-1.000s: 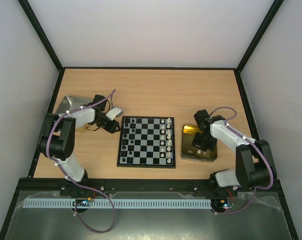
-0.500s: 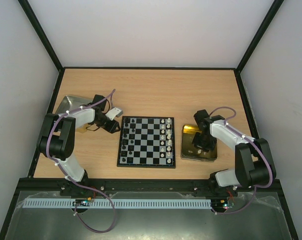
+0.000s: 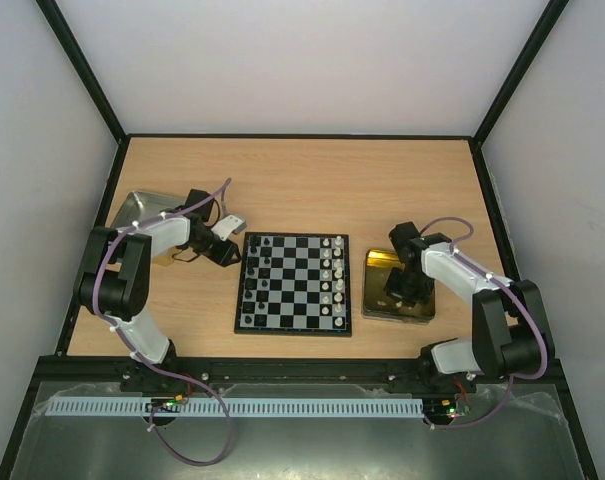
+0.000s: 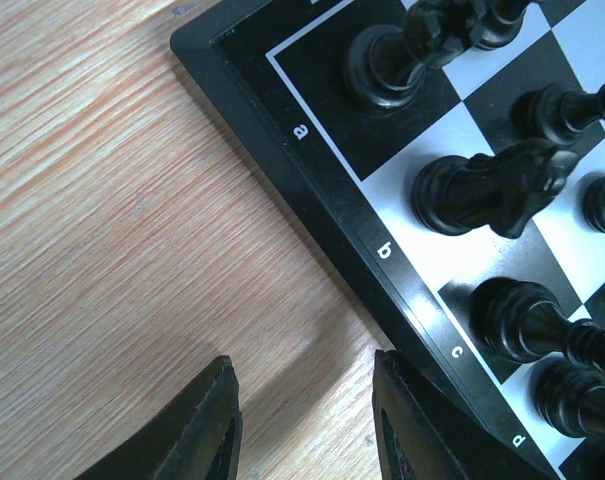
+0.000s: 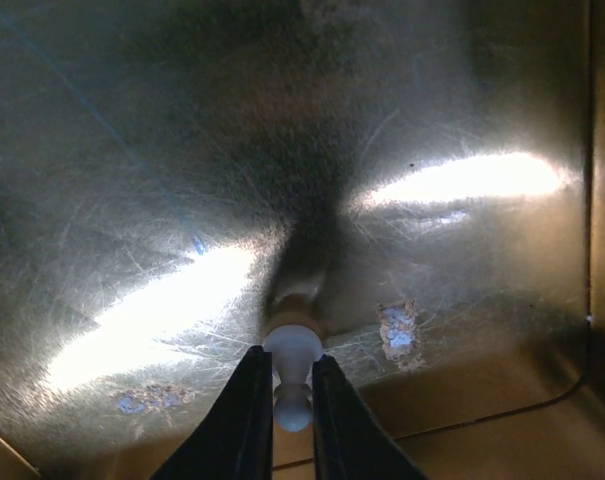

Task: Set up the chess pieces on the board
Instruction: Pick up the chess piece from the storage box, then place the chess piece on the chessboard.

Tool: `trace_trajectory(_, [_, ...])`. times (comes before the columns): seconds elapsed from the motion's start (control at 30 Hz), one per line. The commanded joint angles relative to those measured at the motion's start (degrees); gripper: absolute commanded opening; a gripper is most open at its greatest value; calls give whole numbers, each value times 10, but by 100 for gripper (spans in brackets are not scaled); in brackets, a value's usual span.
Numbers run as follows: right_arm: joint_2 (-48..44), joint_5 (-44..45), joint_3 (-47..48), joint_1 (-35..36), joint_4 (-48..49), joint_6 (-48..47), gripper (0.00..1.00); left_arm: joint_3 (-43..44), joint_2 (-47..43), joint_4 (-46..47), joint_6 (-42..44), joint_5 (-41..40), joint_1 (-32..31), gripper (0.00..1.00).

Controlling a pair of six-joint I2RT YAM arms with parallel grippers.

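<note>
Step in hand: pickup. My right pincer [image 5: 287,358] grips a small cream plastic pawn [image 5: 292,378], bottom centre of the wrist frame, above the scratched gold metal tray [image 5: 432,120]. My left pincer [image 4: 302,400] stands open. Next: lift clear, carry left to a free square on the black-and-silver checkered board [image 3: 282,329]

From above, the pieces [image 3: 328,275] on the board [image 3: 292,285] are too small to tell apart. The white piece [image 5: 292,345] in the right gripper [image 5: 290,375] blurs at its far end. Right of the left gripper [image 4: 302,375], the board is cut off.
</note>
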Motion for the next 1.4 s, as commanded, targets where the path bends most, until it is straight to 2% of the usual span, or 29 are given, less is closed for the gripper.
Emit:
trace_trajectory(0.0, [-10,-1,-5,-2,-15,-3,7,-30,35,-38,1,-37,1,38])
trace_trajectory(0.07, [-8,0,-4,-2,-14,-5,2,-31,34,-36,1,-37,1,38])
trace_trajectory(0.2, [-4,21,14,-2,-18,-5,2,-32,35,-36,2,-38,2,38])
trace_trajectory(0.37, [-2,57,83,-1,-41,-12,2,-30,33,-35,1,-37,2,38])
trace_trajectory(0.5, [-10,59,108,21,-44,-8,2,-28,35,-35,1,-37,2,38])
trace_trajectory(0.77, [-18,118,181,187,-79,16,2,-24,31,-42,-2,-39,7,38])
trace_trajectory(1.13, [-9,59,202,398,-82,47,2,-33,26,-35,-6,-58,12,38])
trace_trajectory(1.37, [20,25,175,447,-33,73,2,-40,19,-30,-4,-54,22,38])
